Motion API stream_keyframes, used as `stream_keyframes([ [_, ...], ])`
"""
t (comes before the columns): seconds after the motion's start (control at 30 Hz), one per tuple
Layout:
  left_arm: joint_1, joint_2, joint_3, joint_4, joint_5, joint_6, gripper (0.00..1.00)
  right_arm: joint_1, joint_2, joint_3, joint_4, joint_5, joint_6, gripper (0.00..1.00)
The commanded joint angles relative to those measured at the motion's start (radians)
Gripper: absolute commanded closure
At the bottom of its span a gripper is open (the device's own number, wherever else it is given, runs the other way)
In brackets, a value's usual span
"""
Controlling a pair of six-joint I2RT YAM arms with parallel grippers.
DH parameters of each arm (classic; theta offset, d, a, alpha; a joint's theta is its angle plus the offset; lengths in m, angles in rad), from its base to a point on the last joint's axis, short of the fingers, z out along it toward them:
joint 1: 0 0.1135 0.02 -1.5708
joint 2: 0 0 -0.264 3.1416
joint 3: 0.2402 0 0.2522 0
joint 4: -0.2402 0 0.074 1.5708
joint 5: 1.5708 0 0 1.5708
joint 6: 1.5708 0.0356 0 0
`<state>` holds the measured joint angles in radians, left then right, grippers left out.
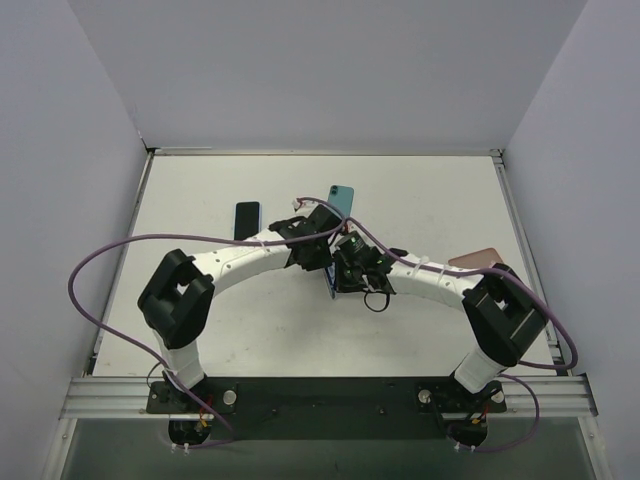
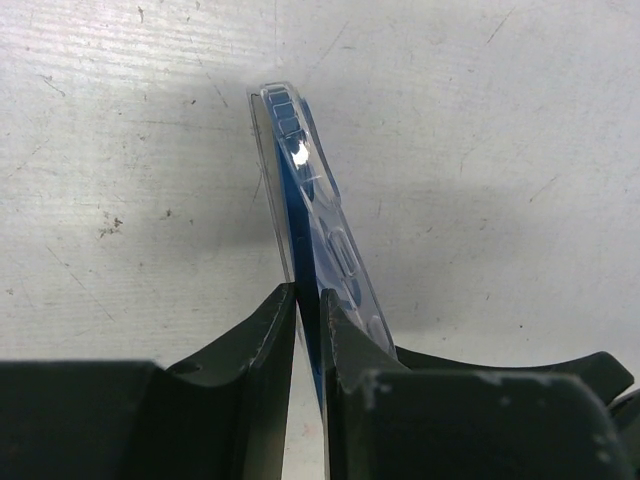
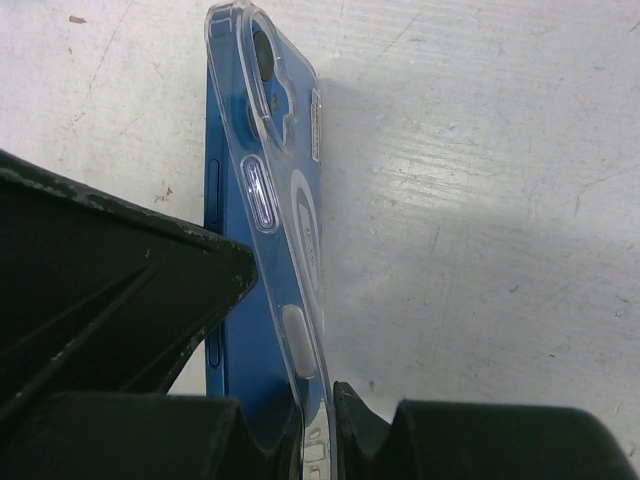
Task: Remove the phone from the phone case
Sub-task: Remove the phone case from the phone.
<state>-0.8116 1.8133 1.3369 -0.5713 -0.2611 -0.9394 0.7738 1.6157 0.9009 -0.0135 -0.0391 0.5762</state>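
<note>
A blue phone (image 2: pixel 303 240) in a clear case (image 2: pixel 345 255) is held on edge above the table between both arms at mid-table (image 1: pixel 330 287). My left gripper (image 2: pixel 308 305) is shut on the phone's blue edge, and the case bows away from the phone to the right. My right gripper (image 3: pixel 318 425) is shut on the clear case's (image 3: pixel 300 340) rim, with the blue phone (image 3: pixel 235 320) peeled out to its left. In the top view the left gripper (image 1: pixel 310 240) and right gripper (image 1: pixel 355 268) meet over the phone.
A black phone (image 1: pixel 247 220) lies at the back left. A teal phone (image 1: pixel 342 198) lies behind the grippers. A pink phone (image 1: pixel 475 258) lies at the right by the right arm. The left gripper's dark body (image 3: pixel 100 290) fills the right wrist view's left side.
</note>
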Motion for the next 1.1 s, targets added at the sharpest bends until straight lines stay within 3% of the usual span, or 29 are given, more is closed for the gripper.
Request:
stream_keyframes([
  [0.0, 0.017, 0.023, -0.082, -0.263, -0.201, 0.016, 1.00, -0.004, -0.100, 0.012, -0.071, 0.067, -0.035, 1.00],
  [0.43, 0.063, -0.126, -0.189, -0.076, -0.044, -0.002, 1.00, -0.004, -0.080, 0.010, -0.071, 0.058, -0.033, 1.00],
  [1.07, 0.088, -0.170, -0.173, -0.154, -0.010, 0.060, 1.00, -0.034, -0.068, -0.014, -0.077, 0.108, -0.002, 1.00],
])
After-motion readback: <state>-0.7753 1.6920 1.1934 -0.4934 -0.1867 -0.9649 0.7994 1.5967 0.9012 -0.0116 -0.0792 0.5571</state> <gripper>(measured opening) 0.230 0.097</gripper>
